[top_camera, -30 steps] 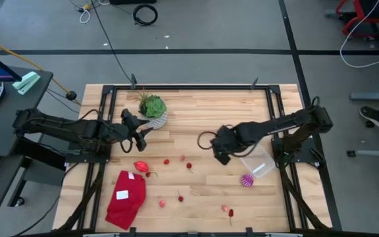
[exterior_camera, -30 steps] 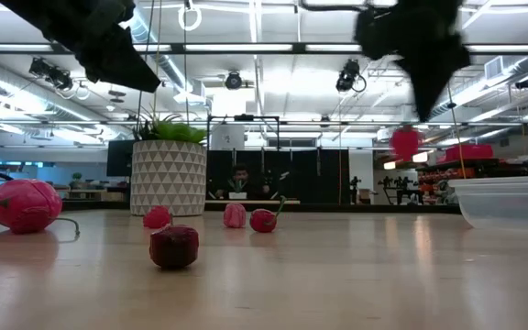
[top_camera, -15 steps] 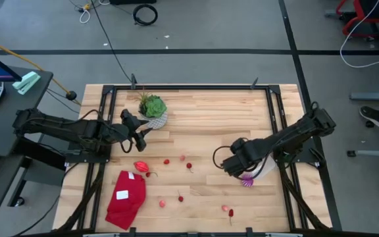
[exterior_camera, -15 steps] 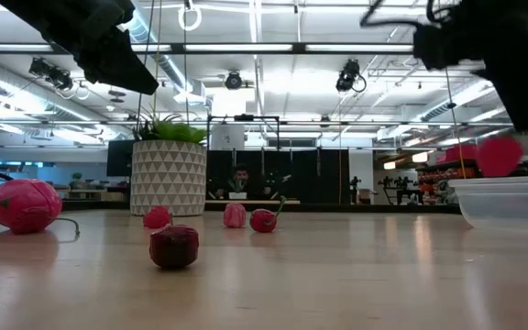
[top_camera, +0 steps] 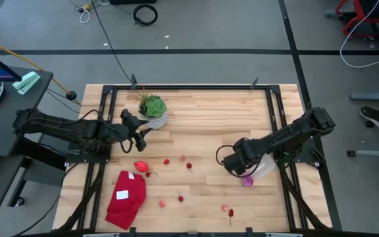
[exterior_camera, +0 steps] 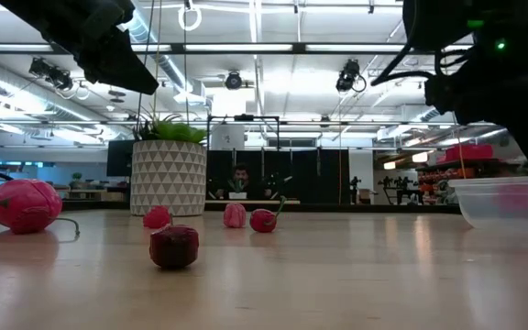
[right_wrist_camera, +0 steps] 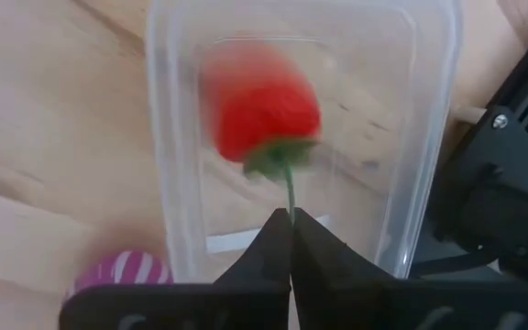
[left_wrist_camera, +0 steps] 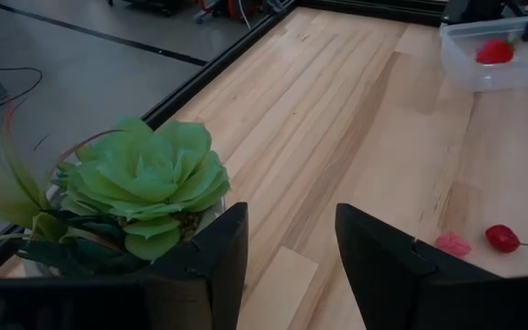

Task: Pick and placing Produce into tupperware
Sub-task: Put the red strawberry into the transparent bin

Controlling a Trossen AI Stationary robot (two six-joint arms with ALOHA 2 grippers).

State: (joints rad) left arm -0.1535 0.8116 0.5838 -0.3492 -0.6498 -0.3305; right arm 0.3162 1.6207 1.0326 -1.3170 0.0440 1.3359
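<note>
The clear tupperware [right_wrist_camera: 301,137] sits on the right side of the table, near the right rail. In the right wrist view a red strawberry [right_wrist_camera: 262,105] hangs inside the box. Its thin green stem is pinched between the tips of the right gripper [right_wrist_camera: 291,220], whose fingers are closed tight on it. In the high view the right gripper [top_camera: 237,160] is at the lower right of the table, just at the left end of the box [top_camera: 262,166]. The purple-and-white striped ball [top_camera: 247,180] lies on the wood just below the box, close to it.

More small red and pink fruits lie across the lower middle of the table. A bigger pink fruit [top_camera: 141,166] is left of middle, and a cherry [top_camera: 189,166] with a stem is near the middle. A dark red berry [exterior_camera: 174,247] sits closest to the low camera.

The left gripper [top_camera: 139,136] waits at the left of the table, beside the green potted plant [top_camera: 152,107]. In the left wrist view its two dark fingers [left_wrist_camera: 218,252] are apart with nothing between them.

The table [top_camera: 209,118] is light wooden boards with a black metal frame around it. A red cloth [top_camera: 126,199] with a white label lies at the lower left. Around the table is a grey floor with black cables. Behind the table, in the low view, is a big room with bright ceiling lights, and a person [exterior_camera: 239,179] sits far back.
</note>
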